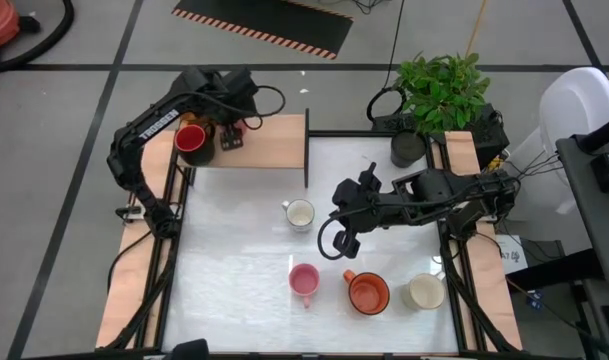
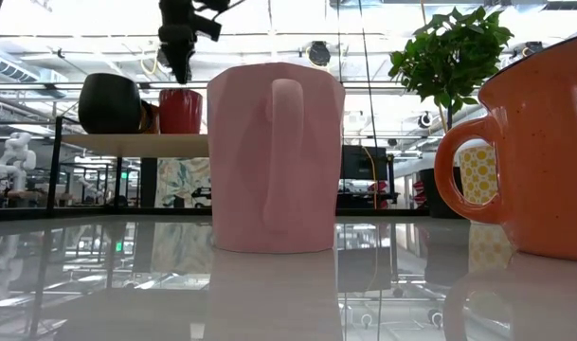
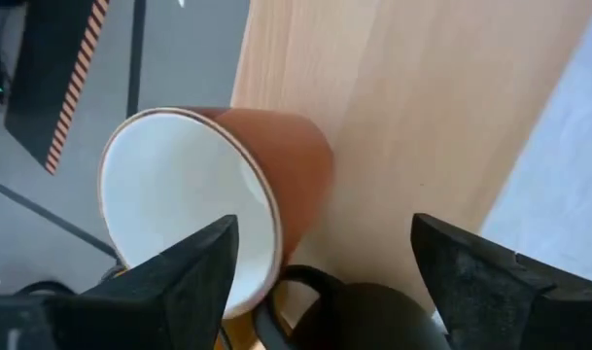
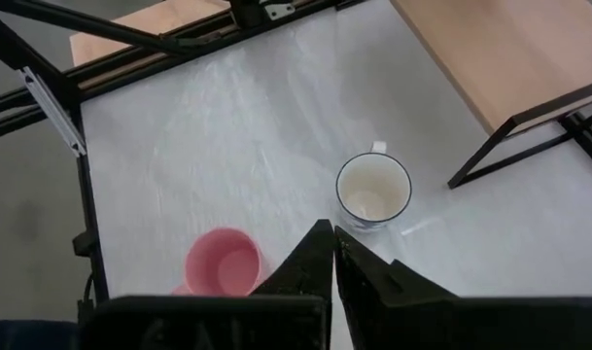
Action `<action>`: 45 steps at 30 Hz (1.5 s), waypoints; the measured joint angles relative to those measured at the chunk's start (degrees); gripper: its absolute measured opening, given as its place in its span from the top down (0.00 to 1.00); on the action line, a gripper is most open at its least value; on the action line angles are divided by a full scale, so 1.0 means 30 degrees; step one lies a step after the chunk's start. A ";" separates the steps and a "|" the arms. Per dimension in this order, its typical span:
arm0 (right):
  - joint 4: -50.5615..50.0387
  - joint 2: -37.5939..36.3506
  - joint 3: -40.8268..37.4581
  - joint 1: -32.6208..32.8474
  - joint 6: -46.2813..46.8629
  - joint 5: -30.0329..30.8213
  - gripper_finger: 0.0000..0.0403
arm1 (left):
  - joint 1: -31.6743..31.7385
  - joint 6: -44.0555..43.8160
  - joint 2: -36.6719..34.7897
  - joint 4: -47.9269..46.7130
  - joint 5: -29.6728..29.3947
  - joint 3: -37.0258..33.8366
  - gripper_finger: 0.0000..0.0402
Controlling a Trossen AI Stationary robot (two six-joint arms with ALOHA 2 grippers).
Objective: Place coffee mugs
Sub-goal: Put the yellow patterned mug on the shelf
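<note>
**Three mugs on the shelf, four more waiting on the table**

One red mug (image 1: 191,139) stands on the wooden shelf (image 1: 274,140) at the table's far left corner, upright with its mouth up, touching a dark mug (image 2: 109,102) beside it. The left gripper (image 1: 216,128) hovers just over it with fingers (image 3: 189,277) spread wide apart and nothing between them, so the step in hand looks like a release. To finish cleanly, the arm should lift straight up along the mug's vertical axis before swinging away, so neither finger clips the rim or nudges the dark neighbour.

The right gripper (image 4: 331,255) hangs over the white table (image 1: 234,250) with fingers pressed together, empty. Below it sit a white mug (image 4: 372,191) and a pink mug (image 4: 225,264), both upright. The pink one's handle faces the near edge. An orange mug (image 1: 367,292) and a cream mug (image 1: 423,292) stand near the front right, the orange handle pointing left.
</note>
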 joint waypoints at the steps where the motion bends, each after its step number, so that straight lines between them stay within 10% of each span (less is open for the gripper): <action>1: 0.0033 0.0000 0.0000 0.0003 -0.0115 0.0000 1.00 | -0.0173 -0.0160 -0.0154 0.0002 -0.0001 0.0000 0.23; 16: 0.0875 0.0000 0.0001 0.0007 -0.1844 -0.0247 1.00 | -0.3769 -0.4067 0.0367 0.4359 0.0736 0.0000 0.23; 34: 0.1149 0.0008 -0.0001 0.0131 -0.0930 -0.1516 1.00 | -0.1580 -0.3858 0.4158 0.3477 -0.0194 -0.0007 0.63; 45: 0.0962 0.0008 0.0004 0.0189 -0.0838 -0.1480 1.00 | -0.0141 -0.4239 0.4107 0.1778 -0.0208 -0.0007 0.70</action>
